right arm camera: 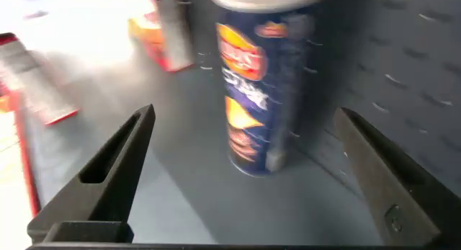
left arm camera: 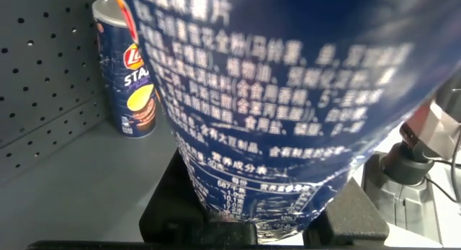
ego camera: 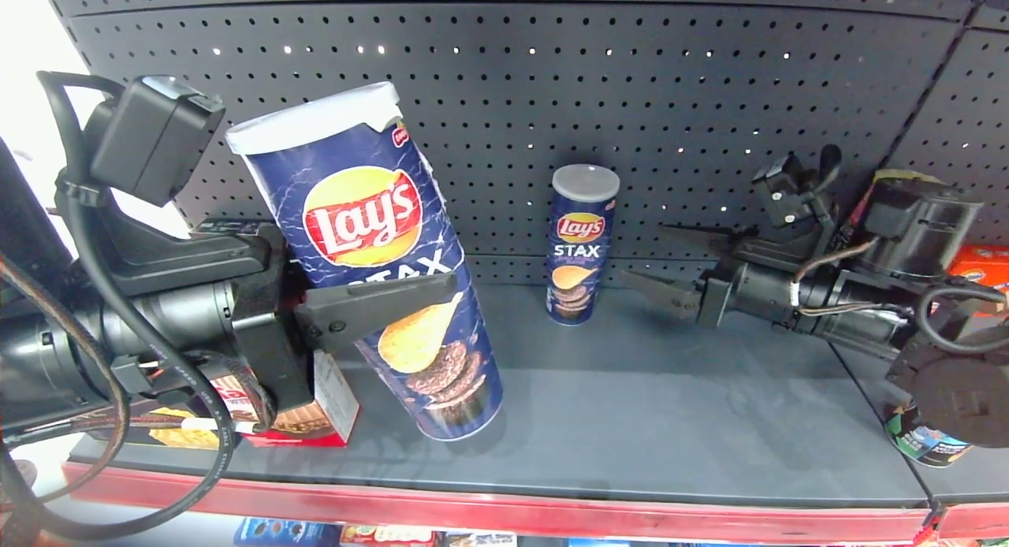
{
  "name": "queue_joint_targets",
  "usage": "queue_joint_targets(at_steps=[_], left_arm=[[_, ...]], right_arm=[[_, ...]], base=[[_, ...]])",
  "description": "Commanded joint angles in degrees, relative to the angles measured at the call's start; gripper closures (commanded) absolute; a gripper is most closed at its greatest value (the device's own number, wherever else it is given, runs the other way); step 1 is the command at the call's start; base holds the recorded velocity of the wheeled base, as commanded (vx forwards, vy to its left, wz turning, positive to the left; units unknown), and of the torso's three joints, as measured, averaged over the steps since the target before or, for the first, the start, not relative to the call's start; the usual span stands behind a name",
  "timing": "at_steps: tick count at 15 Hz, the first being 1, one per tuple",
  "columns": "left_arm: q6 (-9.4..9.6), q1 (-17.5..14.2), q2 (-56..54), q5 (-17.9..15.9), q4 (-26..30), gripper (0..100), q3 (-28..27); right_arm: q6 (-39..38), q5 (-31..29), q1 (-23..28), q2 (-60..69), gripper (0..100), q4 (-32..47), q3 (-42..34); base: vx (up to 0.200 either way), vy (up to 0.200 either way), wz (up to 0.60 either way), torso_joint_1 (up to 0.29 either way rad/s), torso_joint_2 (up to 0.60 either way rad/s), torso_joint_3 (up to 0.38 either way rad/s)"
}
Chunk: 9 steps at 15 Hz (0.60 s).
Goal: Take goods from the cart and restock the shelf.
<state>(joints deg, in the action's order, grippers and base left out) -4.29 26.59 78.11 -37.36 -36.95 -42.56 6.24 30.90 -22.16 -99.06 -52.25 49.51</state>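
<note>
The left tool [ego camera: 414, 295] grasps a tall dark-blue cardboard crisp tube [ego camera: 355, 216], tilted over the grey metal shelf [ego camera: 670, 421]. The right tool [ego camera: 650, 255] is released, with a second blue tube [ego camera: 582, 243] upright just ahead of it.

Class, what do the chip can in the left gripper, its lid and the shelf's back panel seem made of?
The held chip can: probably a cardboard tube with glossy printed wrap, judging by its sheen. Its lid: likely thin whitish plastic, matte. The back panel: seems dark painted metal, punched with regular holes.
</note>
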Motion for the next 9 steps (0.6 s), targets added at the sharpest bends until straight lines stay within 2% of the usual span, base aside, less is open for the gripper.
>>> queue_joint_targets(at_steps=[1, 3, 5, 9], left_arm=[[-0.02, 0.13, -0.06, -0.08, -0.14, 100, 0.02], [-0.02, 0.22, -0.06, -0.34, -0.14, 100, 0.02], [-0.02, 0.22, -0.06, -0.43, -0.14, 100, 0.02], [0.07, 0.22, -0.15, -0.52, -0.14, 100, 0.02]], right_arm=[[0.44, 4.08, 0.89, -3.24, 0, 3.29, 4.37], [1.23, 7.86, 1.95, -3.68, 0, 5.93, 8.06], [3.95, 15.5, 4.23, -7.2, 0, 6.46, 13.34], [4.22, 18.84, 4.58, -10.8, 0, 6.55, 18.79]], base=[[0.0, 0.0, 0.0, 0.0, 0.0, 0.0], [0.0, 0.0, 0.0, 0.0, 0.0, 0.0], [0.0, 0.0, 0.0, 0.0, 0.0, 0.0], [0.0, 0.0, 0.0, 0.0, 0.0, 0.0]])
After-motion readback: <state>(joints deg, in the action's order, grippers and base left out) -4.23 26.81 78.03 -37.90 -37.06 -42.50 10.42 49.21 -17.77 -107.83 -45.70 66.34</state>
